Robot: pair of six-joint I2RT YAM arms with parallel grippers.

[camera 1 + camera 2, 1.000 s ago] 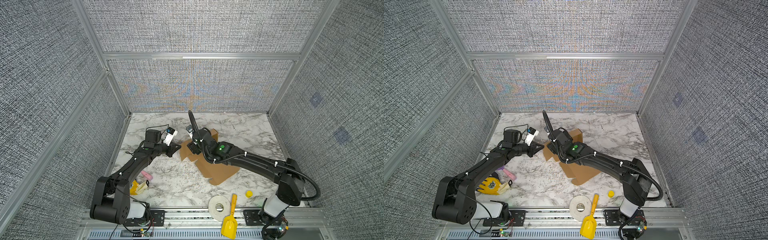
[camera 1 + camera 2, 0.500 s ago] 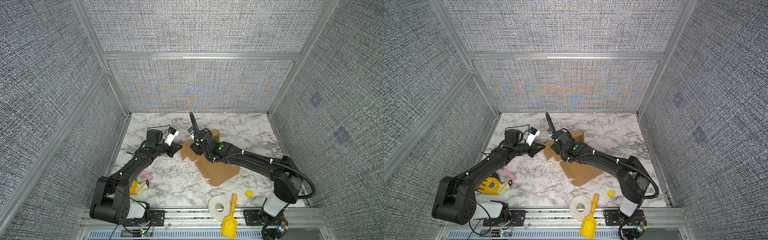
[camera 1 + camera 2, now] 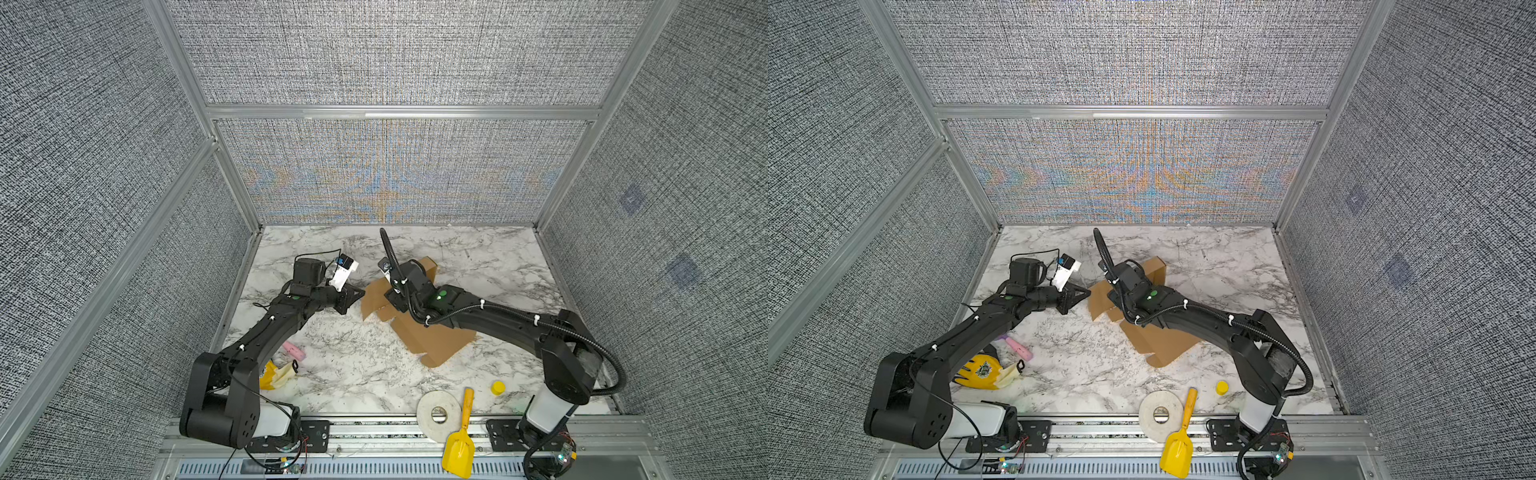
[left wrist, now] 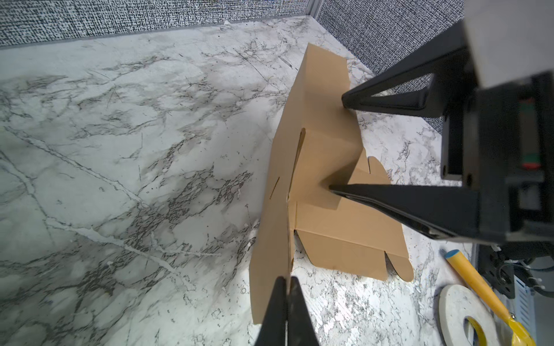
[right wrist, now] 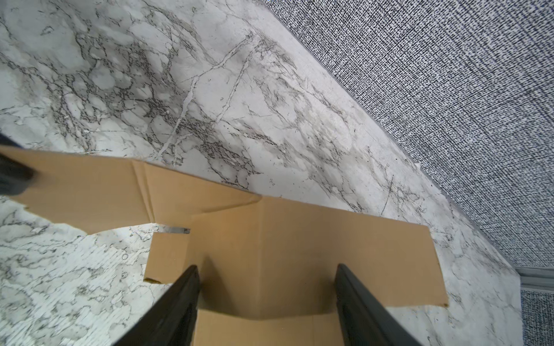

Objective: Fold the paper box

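paper box (image 3: 436, 340): lay mid-way across the table (image 3: 340, 361), one side flap raised | left gripper (image 4: 286, 287): clamped on that flap's edge | right gripper (image 5: 266, 266): jaws apart, tips on the panel | we judged: pin the base, fold along the crease.

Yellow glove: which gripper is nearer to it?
Left. The left gripper holds the box's flap on the glove's side; the right gripper is open over the box, farther off.

Right hand (image 5: 266, 266) spread — paper box (image 5: 329, 239) beneath.
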